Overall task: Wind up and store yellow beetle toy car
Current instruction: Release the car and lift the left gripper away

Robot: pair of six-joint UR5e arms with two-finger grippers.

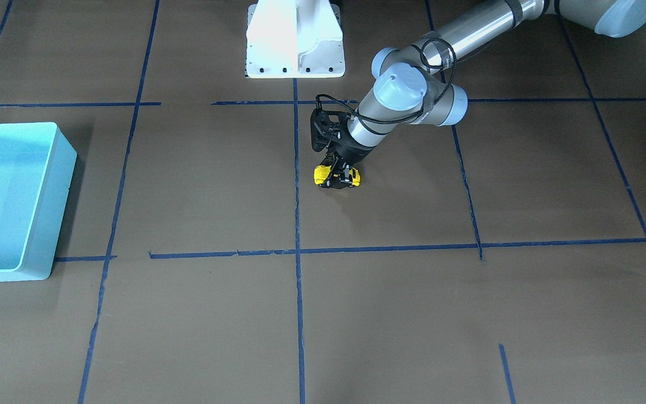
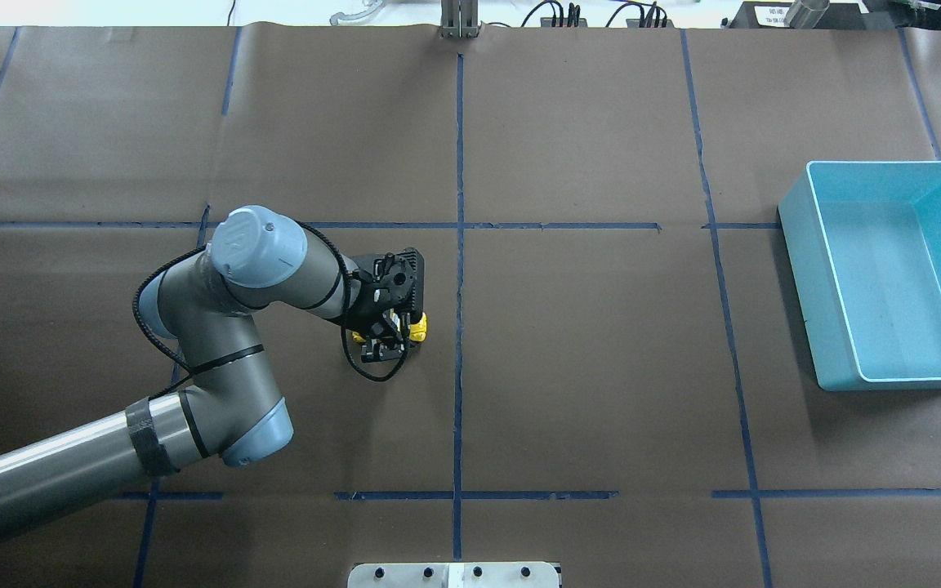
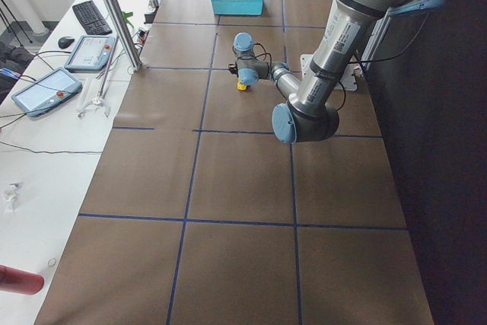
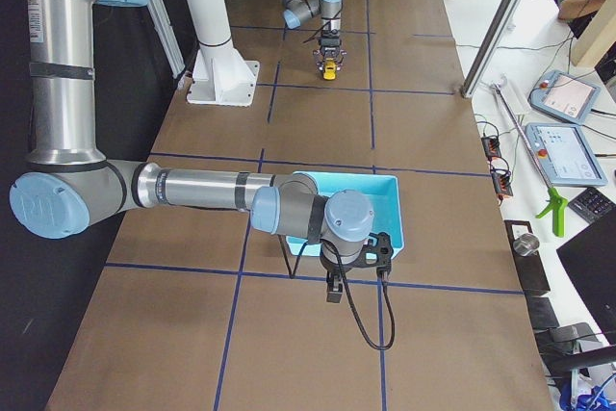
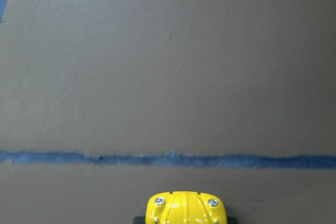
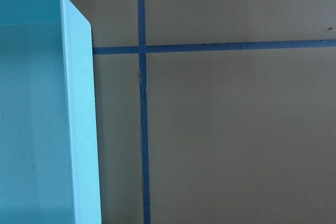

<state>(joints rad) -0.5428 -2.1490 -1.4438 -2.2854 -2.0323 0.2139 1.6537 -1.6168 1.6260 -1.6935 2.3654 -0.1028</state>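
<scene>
The yellow beetle toy car (image 1: 320, 175) sits at table level near the middle of the table, just left of the centre tape line in the overhead view (image 2: 418, 327). My left gripper (image 1: 338, 178) points down over it and is shut across its middle, so yellow shows on both sides of the fingers. The left wrist view shows the car's rounded end (image 5: 185, 208) at the bottom edge. My right gripper (image 4: 333, 291) shows only in the exterior right view, hovering by the near side of the turquoise bin (image 4: 393, 190); it is open.
The turquoise bin (image 2: 797, 269) stands at the robot's right side of the table and nothing shows inside it. Its corner fills the left of the right wrist view (image 6: 79, 103). Blue tape lines (image 5: 173, 159) grid the brown table cover. The white robot base (image 1: 295, 39) stands at the table's edge.
</scene>
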